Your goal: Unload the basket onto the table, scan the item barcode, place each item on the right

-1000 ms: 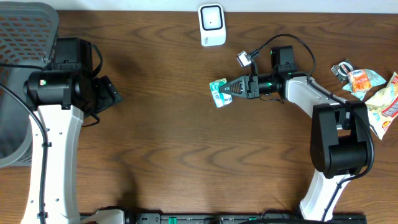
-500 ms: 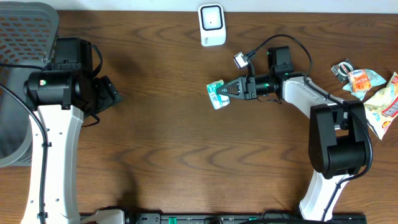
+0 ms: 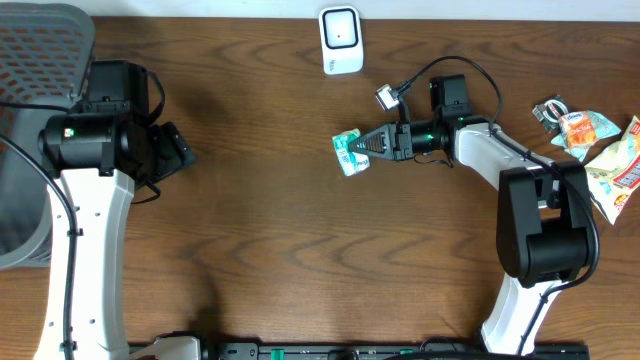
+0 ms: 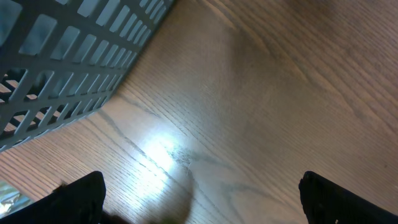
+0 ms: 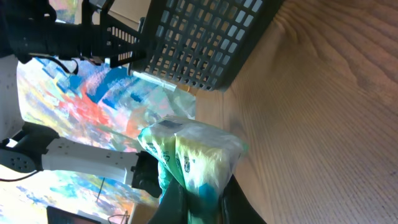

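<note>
Right of centre on the wooden worktop (image 3: pixel 280 230): the right gripper (image 3: pixel 365 147), pinched fully shut on a small green-and-white packet (image 3: pixel 348 152). Pointed leftward across the scene, with the packet jutting from the fingertips on the left side. In the right wrist view, clamped at the packet's lower end, the crinkled plastic bulging out above the dark fingers. No barcode readable in any view. Lifted clear of the wood.

Farther back, at the far edge: a white scanner (image 3: pixel 340 40), facing up, well apart from the packet and slightly to its left.

On the left side: the left gripper (image 3: pixel 178 150), spread as wide as it goes, with nothing between its fingers. In the left wrist view, only the two dark fingertips (image 4: pixel 81 196) at the bottom corners, bare wood grain and a patch of glare between them.

At the far left corner: a grey slatted basket (image 3: pixel 40 40), just beside the left arm, its wall filling the upper left of the left wrist view.

At the right edge: a loose heap of snack packets (image 3: pixel 600 150), orange, white and yellow, well apart from the held one.
</note>
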`<state>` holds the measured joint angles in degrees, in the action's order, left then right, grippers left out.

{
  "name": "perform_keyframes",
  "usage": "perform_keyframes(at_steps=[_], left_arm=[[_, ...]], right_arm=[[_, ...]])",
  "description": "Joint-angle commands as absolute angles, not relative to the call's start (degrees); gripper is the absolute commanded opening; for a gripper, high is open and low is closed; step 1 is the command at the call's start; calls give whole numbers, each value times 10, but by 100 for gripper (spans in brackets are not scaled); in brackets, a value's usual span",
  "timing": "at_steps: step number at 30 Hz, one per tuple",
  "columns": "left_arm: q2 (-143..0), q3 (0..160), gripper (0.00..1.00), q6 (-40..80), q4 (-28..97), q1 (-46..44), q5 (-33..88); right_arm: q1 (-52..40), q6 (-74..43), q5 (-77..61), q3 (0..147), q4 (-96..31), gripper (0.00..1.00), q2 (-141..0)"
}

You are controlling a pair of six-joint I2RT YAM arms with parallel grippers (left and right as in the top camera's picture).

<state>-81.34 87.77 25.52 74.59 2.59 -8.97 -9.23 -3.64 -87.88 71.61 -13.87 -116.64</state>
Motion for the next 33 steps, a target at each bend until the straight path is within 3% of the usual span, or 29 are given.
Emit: perform_keyframes(at_steps=[1,33], left_arm=[[-816,880,98,260,748,28,-95],[-816,880,98,260,748,28,-95]], right_arm=[[-102,-27,-895,715,-139,1,-1171],[-82,-32,-895,715,-151,1,-1171]])
